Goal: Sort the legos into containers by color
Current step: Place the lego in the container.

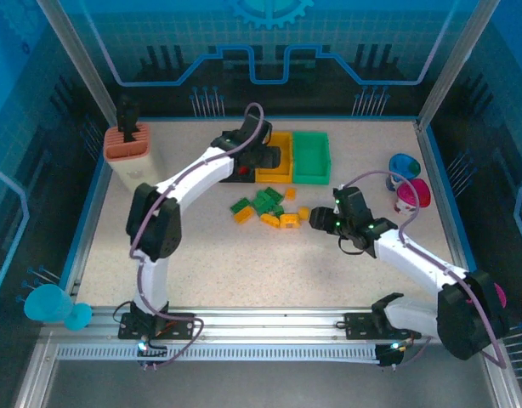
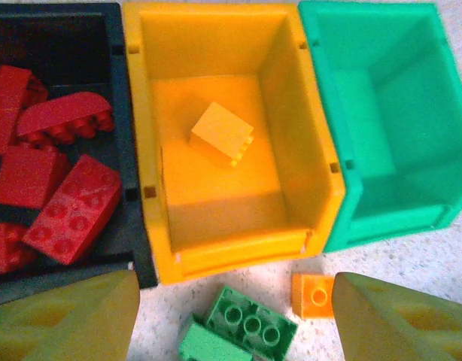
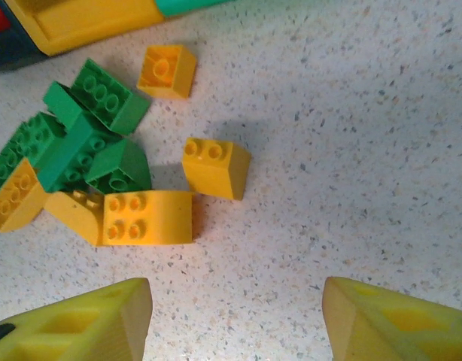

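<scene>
My left gripper (image 1: 263, 158) hangs open above the near edge of the containers, its yellow fingers (image 2: 73, 316) wide apart with nothing between them. The black bin (image 2: 138, 226) holds several red legos (image 2: 73, 207). One yellow brick (image 2: 222, 134) lies in the yellow bin (image 2: 231, 248). Nothing lies in the green bin (image 2: 381, 113). A green brick (image 2: 246, 327) and a small orange brick (image 2: 314, 293) lie on the table before the bins. My right gripper (image 1: 327, 219) is open and low, just right of the loose pile (image 1: 265, 208) of green legos (image 3: 88, 147) and yellow legos (image 3: 148, 218).
A salmon-pink slotted holder (image 1: 129, 149) stands at the back left. A blue cup (image 1: 403, 164) and a magenta cup (image 1: 414, 194) sit at the right, behind my right arm. Speckled tabletop (image 3: 344, 150) stretches right of the pile.
</scene>
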